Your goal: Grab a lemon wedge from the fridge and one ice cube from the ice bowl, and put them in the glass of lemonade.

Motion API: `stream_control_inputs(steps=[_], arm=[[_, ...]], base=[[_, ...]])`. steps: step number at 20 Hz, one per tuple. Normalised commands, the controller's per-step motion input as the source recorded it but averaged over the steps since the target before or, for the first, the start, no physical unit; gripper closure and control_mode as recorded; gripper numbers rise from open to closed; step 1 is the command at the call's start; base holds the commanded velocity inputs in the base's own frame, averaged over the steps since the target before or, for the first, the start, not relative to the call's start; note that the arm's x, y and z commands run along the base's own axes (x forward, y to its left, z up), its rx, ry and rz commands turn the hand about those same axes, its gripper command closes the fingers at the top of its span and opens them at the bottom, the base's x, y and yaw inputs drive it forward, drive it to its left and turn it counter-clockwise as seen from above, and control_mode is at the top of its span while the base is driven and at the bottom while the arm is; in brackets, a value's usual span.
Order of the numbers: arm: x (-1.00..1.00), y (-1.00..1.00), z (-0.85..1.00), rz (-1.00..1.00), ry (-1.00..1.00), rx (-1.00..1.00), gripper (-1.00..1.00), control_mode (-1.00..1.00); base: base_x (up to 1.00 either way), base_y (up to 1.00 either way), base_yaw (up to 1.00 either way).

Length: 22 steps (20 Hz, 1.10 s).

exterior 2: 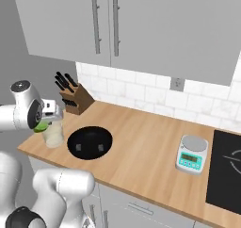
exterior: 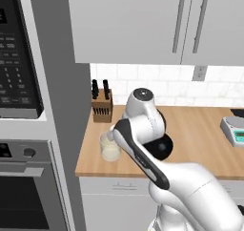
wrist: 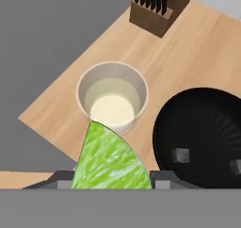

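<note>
Above the glass [wrist: 113, 96] rim near the counter's [wrist: 197, 52] left edge, gripper [wrist: 112, 182] clamps the lemon wedge [wrist: 111, 161], tip over the lemonade, ice bowl [wrist: 202, 130] just beside, knife block [wrist: 160, 8] well apart behind.

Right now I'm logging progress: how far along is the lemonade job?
Fetched: the lemon wedge is clamped in the gripper, hanging above the glass of lemonade. In hand: dropping it in. Left: an ice cube from the ice bowl beside the glass.
</note>
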Motion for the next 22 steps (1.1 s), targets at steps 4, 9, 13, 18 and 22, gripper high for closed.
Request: stream_control_inputs(steps=[4,9,13,18,22], arm=[[0.52,0.08,0.0,0.0,0.07,0.0,1.0,-1.0],[0.56,0.0,0.0,0.0,0.14,0.0,1.0,-1.0],[0.45,0.01,-0.26,0.0,0.11,0.0,1.0,-1.0],[0.19,0.04,-0.2,0.0,0.08,0.0,1.0,-1.0],[0.03,0.18,0.03,0.0,0.0,0.0,1.0,-1.0]], base=[[0.0,0.0,0.0],[0.0,0.0,0.0],[0.0,0.0,0.0],[0.0,0.0,0.0],[0.0,0.0,0.0]])
